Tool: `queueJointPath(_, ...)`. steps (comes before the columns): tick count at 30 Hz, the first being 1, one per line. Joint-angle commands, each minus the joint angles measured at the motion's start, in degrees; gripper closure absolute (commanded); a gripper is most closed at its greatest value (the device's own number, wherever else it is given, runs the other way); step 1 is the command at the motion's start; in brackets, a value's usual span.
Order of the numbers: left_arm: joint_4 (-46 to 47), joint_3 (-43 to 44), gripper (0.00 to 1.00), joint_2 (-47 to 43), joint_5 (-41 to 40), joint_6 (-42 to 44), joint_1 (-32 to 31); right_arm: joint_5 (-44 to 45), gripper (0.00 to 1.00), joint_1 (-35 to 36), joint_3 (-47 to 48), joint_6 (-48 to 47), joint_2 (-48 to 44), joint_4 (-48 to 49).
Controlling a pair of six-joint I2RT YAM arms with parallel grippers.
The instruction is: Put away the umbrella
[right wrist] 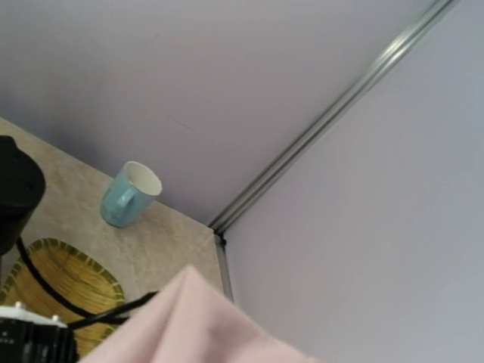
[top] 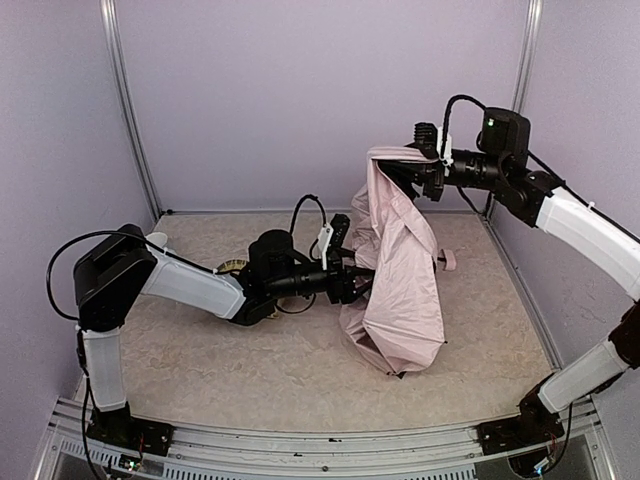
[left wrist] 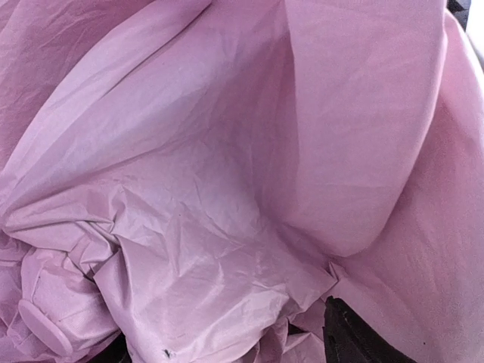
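Far from put away, I'd say: the umbrella [top: 400, 270] hangs as a loose pink heap, its top up at the right claw [top: 425, 165] and its hem slumped on the tabletop [top: 250, 370]. Gathering and stowing are left. Fabric partly covers both claws (the left claw [top: 358, 283] presses into the folds), but the left stands part open and the right nearly closed.

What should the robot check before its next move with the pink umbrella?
1. Right gripper holds the top of the pale pink fabric umbrella: ok.
2. Umbrella's bottom rests on the beige table: ok.
3. Left gripper has a hold on the fabric: not ok, its jaws are part open.
4. Umbrella folded up tight: not ok, fabric hangs loose.
5. Light blue ceramic mug and woven yellow straw mat apart from the umbrella: ok.
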Motion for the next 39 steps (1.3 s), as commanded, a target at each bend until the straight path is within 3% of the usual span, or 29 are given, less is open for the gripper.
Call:
queueJointPath(1,3.0,-0.8,0.32,-0.9,-2.4,4.2,-0.3,-4.0,0.89,-0.3,-2.2,0.0,-0.5,3.1)
queueJointPath(6,-2.5,-8.6,0.32,-3.4,-3.0,7.8,3.0,-9.5,0.83,-0.3,-13.2,5.7,0.8,7.9)
queueJointPath(9,-7.0,-13.6,0.27,-7.7,-3.1,11.6,4.5,-11.7,0.81,-0.2,-22.2,12.7,2.6,17.1)
queueJointPath(14,-10.4,-22.4,0.14,-16.3,-1.2,19.1,5.4,-7.5,0.80,1.2,-28.4,13.2,8.5,20.6)
queueJointPath(17,-14.3,-24.1,0.13,-20.3,2.9,22.9,6.5,-4.6,0.80,1.8,-28.5,11.7,12.0,18.7)
queueJointPath(24,-20.7,-21.8,0.18,-26.5,16.9,25.4,12.8,0.2,0.80,3.0,-28.0,7.3,12.8,15.5)
queueJointPath(27,-17.7,-20.7,0.19,-27.3,14.3,25.7,13.8,1.5,0.76,3.5,-28.0,6.4,13.0,15.5)
queueJointPath(31,-20.7,-14.9,0.22,-25.4,10.0,24.9,16.4,3.2,0.73,3.5,-26.0,7.4,11.7,11.5)
queueJointPath(34,-19.5,-12.6,0.25,-25.2,11.8,21.9,18.4,5.3,0.71,3.5,-26.1,7.6,7.4,7.7)
queueJointPath(39,-16.8,-8.9,0.32,-23.5,10.7,22.2,16.1,8.3,0.64,3.5,-27.1,7.8,-2.5,2.1)
